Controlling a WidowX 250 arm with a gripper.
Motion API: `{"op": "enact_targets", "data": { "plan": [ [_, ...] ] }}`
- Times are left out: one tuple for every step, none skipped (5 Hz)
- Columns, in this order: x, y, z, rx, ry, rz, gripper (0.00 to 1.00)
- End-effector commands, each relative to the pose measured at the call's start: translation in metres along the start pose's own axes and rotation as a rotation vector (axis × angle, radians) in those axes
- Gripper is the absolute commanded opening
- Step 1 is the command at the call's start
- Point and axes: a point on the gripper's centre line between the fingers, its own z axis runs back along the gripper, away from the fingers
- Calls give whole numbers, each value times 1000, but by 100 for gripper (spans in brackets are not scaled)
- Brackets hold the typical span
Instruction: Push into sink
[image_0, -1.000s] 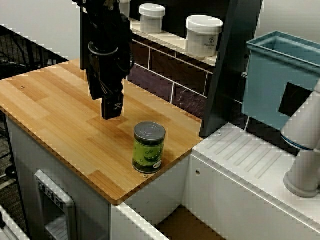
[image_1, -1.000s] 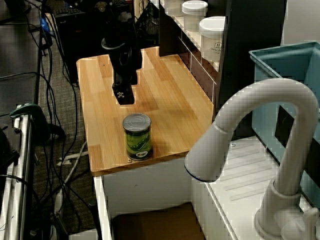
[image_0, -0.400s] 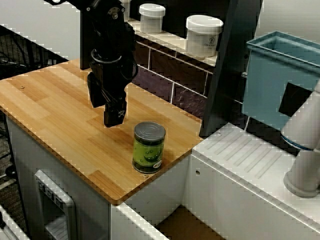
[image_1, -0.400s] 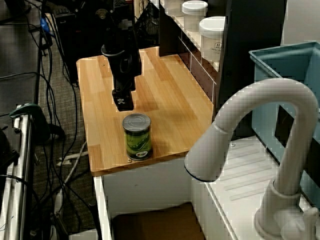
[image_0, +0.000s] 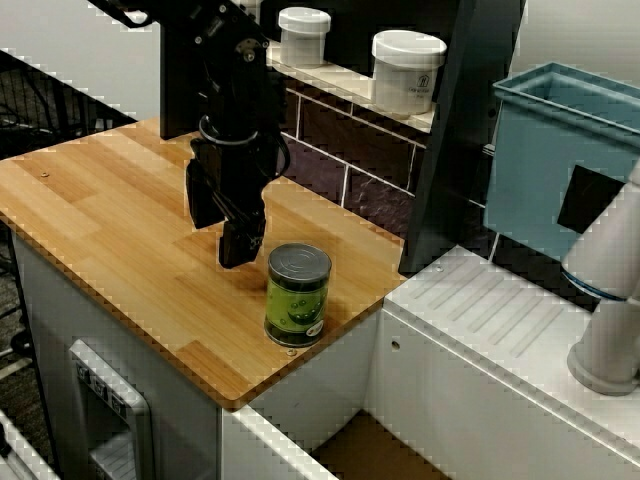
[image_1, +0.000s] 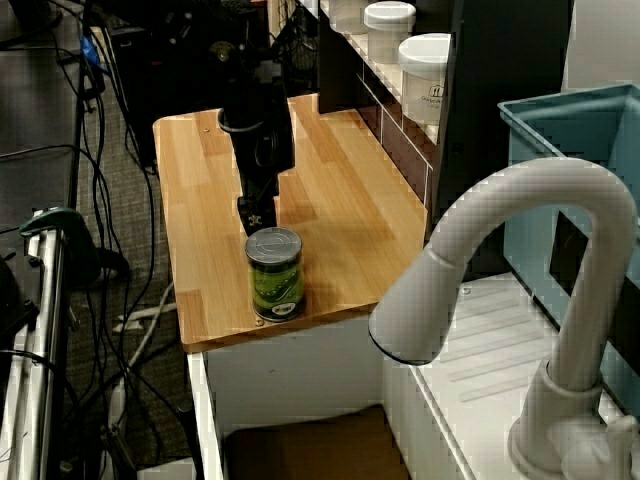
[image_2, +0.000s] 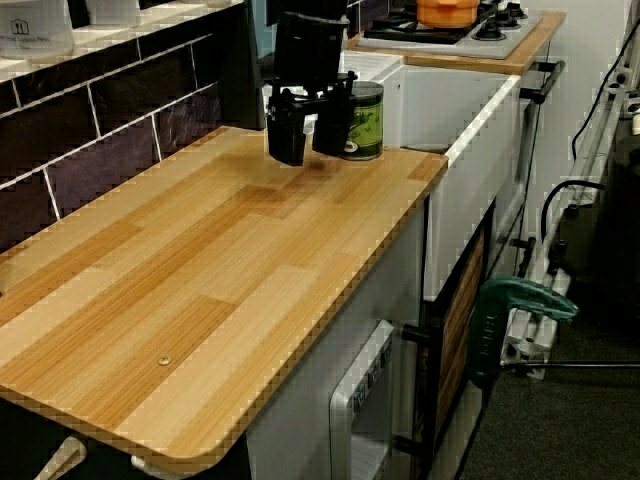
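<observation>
- Black robot gripper (image_2: 310, 135) hangs low over the light wooden countertop (image_0: 120, 240), fingers pointing down, tips just above the wood.
- Fingers stand apart, nothing between them; the gap shows in the countertop-level view.
- Green cylindrical can with a silver lid (image_0: 297, 295) stands upright near the countertop's edge toward the sink, just beside the gripper; contact cannot be told.
- Sunken sink with white walls and a brown bottom (image_1: 310, 445) lies directly past that edge, below the can.
- White curved faucet (image_1: 530, 270) rises over the sink's far side.
</observation>
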Motion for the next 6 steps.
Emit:
{"op": "enact_targets", "data": {
  "plan": [
    [9,-27,22,-9,-47,-42,100],
    [12,-46,29,-14,-40,-65,100],
    [17,-70,33,-44,-26,-102,100],
    [24,-80,40,-103,-4,-114,100],
    [25,-85,45,-117,-3,-122,100],
    [21,-86,49,-121,-7,-135,100]
  ]
}}
